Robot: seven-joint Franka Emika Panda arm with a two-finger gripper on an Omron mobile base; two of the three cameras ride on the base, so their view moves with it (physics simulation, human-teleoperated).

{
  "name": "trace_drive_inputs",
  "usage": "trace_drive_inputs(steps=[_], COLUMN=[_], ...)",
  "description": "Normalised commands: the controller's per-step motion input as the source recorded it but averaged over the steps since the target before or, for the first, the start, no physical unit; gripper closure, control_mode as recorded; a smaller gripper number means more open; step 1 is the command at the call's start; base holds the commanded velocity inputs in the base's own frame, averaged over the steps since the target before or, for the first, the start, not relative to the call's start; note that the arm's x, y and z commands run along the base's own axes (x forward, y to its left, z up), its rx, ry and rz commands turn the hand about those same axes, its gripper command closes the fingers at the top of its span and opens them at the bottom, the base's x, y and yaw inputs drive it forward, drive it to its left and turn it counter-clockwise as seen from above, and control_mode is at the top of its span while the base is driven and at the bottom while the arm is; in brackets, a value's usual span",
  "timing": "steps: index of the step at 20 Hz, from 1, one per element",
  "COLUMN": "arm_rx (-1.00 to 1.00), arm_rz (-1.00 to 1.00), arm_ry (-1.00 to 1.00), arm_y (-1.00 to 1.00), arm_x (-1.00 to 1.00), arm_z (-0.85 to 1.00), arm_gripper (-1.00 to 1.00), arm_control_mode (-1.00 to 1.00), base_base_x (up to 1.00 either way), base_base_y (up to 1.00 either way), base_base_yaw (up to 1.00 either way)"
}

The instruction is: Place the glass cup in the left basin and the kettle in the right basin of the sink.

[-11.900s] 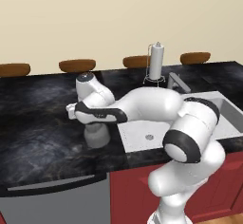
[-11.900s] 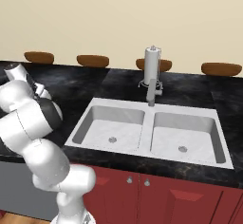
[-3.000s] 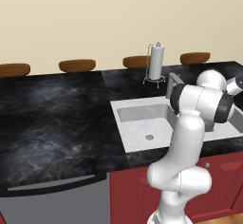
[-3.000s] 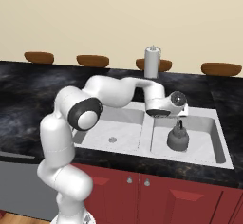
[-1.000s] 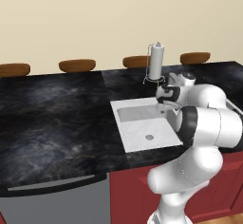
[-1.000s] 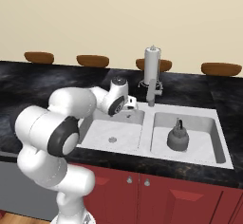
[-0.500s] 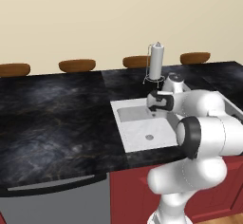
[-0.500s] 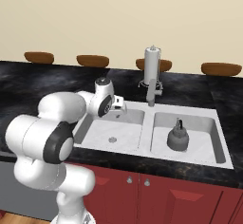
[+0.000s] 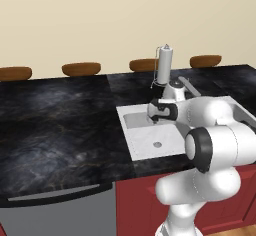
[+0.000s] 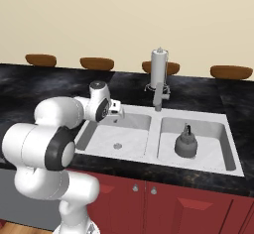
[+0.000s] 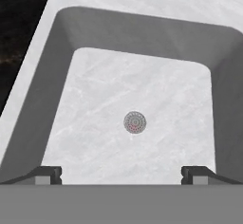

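The grey kettle [image 10: 186, 144] stands upright in the right basin [image 10: 208, 151] of the sink [image 10: 149, 110]. My gripper [image 10: 117, 110] hangs over the middle of the left basin [image 10: 130, 140], pointing down into it. In the hand view the gripper [image 11: 122, 173] is open, with its two fingertips [image 11: 47, 173] wide apart and nothing between them. Below them lie the bare floor of the left basin [image 11: 95, 104] and its round drain [image 11: 135, 122]. From the left base view the gripper [image 9: 156, 116] hovers above the left basin [image 9: 145, 141]. The glass cup is out of view.
A grey faucet [image 10: 158, 96] rises at the sink's back centre, with a tall white paper-towel roll [image 10: 158, 65] behind it. Black marble counter [image 9: 60, 125] stretches to the left of the sink. Brown stool tops [image 9: 81, 68] line the far edge.
The gripper has drifted left and a little lower, from near the faucet to over the left basin. It stayed open. The kettle has not moved since it was set down in the right basin.
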Motion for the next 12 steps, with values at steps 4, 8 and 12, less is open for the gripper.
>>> trace_drive_inputs(steps=[4,8,12], arm_rx=[0.00,0.00,0.00], arm_rz=[0.00,0.00,0.00], arm_ry=[0.00,0.00,0.00], arm_y=[0.13,0.00,0.00], arm_x=[0.00,0.00,0.00], arm_z=[0.00,0.00,0.00], arm_gripper=[-1.00,-1.00,-1.00], arm_control_mode=[1.00,1.00,1.00], base_base_x=[0.00,-0.03,-0.32], base_base_y=[0.04,0.05,0.00], base_base_yaw=[0.00,0.00,0.00])
